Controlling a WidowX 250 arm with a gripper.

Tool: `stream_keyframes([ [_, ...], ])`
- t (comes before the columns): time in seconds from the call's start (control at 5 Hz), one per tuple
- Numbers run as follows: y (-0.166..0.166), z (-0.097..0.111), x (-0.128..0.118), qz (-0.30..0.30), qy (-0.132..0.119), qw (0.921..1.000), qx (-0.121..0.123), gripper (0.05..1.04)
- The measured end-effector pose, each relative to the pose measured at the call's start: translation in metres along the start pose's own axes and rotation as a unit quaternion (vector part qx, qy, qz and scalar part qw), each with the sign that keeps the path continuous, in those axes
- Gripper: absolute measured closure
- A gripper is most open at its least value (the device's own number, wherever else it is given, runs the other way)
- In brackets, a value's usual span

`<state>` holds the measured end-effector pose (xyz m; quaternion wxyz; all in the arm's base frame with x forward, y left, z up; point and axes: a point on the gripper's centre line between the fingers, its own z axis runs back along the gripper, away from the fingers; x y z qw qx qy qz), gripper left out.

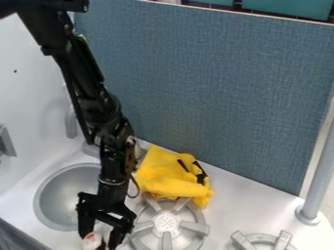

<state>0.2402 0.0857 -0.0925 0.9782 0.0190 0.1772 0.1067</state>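
The black gripper (102, 238) hangs low at the bottom edge of the camera view, between the sink and the near burner. It is open, its two fingers standing well apart. A small white and reddish object (91, 240) is at the left fingertip, partly hidden by it and cut off by the view's edge; contact is unclear. Behind and right of the gripper, a crumpled yellow cloth (163, 173) with black marks lies on the counter, against the back edge of the burner (166, 224).
The round metal sink (62, 200) is left of the arm, with a grey faucet (70, 122) behind. A second burner (262, 241) sits at the lower right, near a grey upright pole (318, 171). A tall blue panel (215, 83) stands along the counter's back.
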Motion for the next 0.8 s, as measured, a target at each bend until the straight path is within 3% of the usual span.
stream_keyframes([
  [0.2, -0.015, 0.026, -0.002, 0.001, -0.032, 0.9995, 0.002, 0.075],
  [0.4, -0.040, 0.063, -0.015, -0.029, -0.085, 0.9959, 0.014, 0.076],
  [0.6, -0.084, 0.092, -0.036, -0.127, -0.127, 0.9838, 0.003, 0.076],
  [0.8, -0.128, 0.095, -0.056, -0.192, -0.114, 0.9744, -0.023, 0.076],
])
